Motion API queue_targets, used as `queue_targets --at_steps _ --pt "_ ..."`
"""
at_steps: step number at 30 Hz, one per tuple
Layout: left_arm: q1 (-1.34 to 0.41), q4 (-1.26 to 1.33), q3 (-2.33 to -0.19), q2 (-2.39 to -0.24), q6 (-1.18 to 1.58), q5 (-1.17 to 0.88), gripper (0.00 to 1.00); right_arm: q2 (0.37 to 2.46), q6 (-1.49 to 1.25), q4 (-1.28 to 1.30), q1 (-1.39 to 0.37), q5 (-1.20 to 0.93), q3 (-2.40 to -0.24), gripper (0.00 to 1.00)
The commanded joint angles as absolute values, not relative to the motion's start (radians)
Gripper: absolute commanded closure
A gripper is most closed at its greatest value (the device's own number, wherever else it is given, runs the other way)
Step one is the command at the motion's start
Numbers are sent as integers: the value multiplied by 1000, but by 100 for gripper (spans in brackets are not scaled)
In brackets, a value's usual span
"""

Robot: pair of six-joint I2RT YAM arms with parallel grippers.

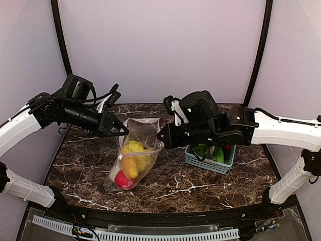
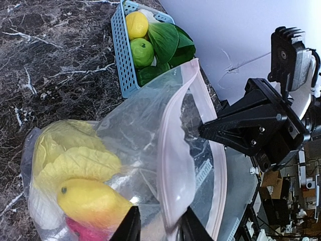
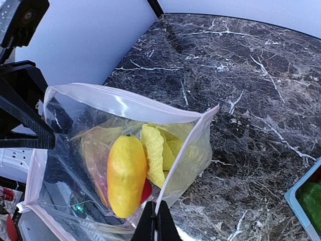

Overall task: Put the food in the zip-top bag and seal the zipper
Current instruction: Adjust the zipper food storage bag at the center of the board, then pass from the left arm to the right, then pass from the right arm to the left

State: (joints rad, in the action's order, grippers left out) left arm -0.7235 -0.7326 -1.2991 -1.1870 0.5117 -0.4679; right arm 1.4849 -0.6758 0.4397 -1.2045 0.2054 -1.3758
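Zip-top bag (image 1: 145,130) looks floppy, slick: hold by stiffer zipper (image 2: 166,150). Right fingers (image 3: 149,228) pinched on it; left fingers (image 2: 128,228) apart, straddling it.

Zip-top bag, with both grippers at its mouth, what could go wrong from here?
The left gripper has its fingers apart around the zipper, so that side may drop and the mouth of the zip-top bag may sag. Only the right gripper pinches the rim; a tug could pull it free.
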Motion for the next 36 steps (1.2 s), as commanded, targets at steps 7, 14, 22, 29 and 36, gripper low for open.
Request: queue_targets --at_steps 7,14,22,29,36 --pt "-720 -652 -1231 -1045 586 -464 29 1505 -694 337 -1228 187 -1425 100" --pt "-722 -610 -1162 -1016 601 -525 17 1524 -701 351 -1248 209 -1456 100" --pt "-722 -570 -1155 -1002 618 -552 58 1538 -706 360 -1256 215 -1465 100" --pt "-722 -568 -1134 -1000 629 -554 74 1545 -700 367 -1257 213 -1477 100" --pt "-722 -549 -1129 -1010 628 -571 89 1546 -695 376 -1257 221 -1485 100"
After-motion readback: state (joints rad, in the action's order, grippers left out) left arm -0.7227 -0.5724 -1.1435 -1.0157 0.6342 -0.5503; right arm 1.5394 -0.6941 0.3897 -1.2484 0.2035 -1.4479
